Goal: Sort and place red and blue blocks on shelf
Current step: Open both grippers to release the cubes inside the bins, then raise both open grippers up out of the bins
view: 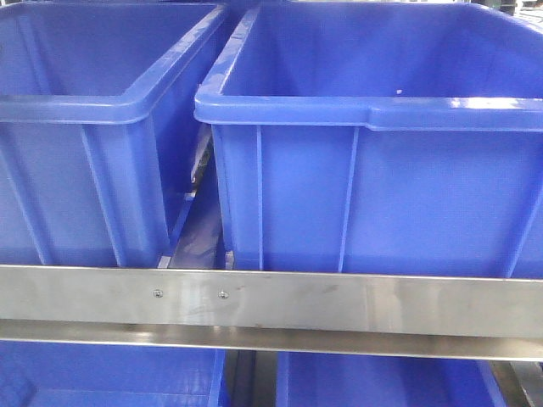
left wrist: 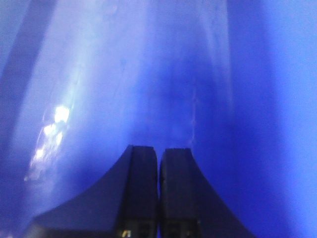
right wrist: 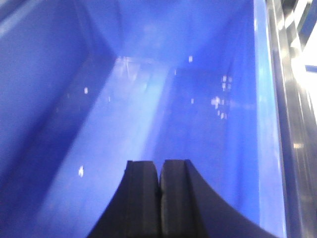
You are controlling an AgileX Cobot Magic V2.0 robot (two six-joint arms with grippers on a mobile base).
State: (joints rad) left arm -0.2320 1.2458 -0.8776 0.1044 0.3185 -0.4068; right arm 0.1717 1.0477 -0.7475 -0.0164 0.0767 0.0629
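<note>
Shelf rail (view: 339,301) of brushed steel is seen running flat across the front view, with two dark-blue bins (view: 373,170) set side by side just behind it. Neither block is shown in any view. The left gripper (left wrist: 158,191) and right gripper (right wrist: 159,196) are each pressed together, nothing pinched, over blue plastic

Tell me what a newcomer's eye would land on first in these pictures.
Two large dark-blue plastic bins, one at left and one at right, fill the front view side by side on the shelf, behind its flat brushed-steel front rail. In each wrist view a pair of black fingers pressed together, the left gripper and the right gripper, hangs over blue plastic. No red or sky-blue cube shows anywhere.
</note>
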